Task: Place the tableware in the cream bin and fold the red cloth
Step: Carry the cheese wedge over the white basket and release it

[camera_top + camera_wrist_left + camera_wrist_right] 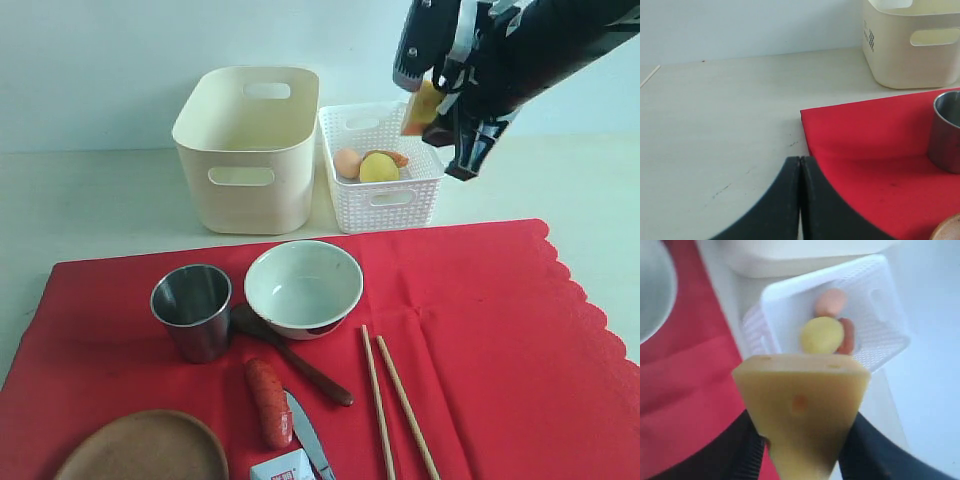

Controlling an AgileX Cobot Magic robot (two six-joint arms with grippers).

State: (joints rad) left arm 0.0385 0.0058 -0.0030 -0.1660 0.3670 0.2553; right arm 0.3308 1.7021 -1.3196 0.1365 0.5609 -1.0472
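The red cloth (480,340) lies flat on the table. On it rest a steel cup (192,310), a pale bowl (303,287), a dark wooden spoon (290,358), two chopsticks (390,400), a knife (312,440) and a brown plate (145,448). Behind the cloth stands the cream bin (250,140). My right gripper (432,110) hangs above the white basket, shut on a yellow cheese wedge (802,395). The left gripper (800,161) is shut with nothing in it, well above the table by the cloth's corner (805,112), and is outside the exterior view.
A white lattice basket (385,195) right of the bin holds an egg (347,162), a lemon (379,168) and an orange-red piece. A sausage (268,400) and a small carton (285,468) lie on the cloth near the front edge.
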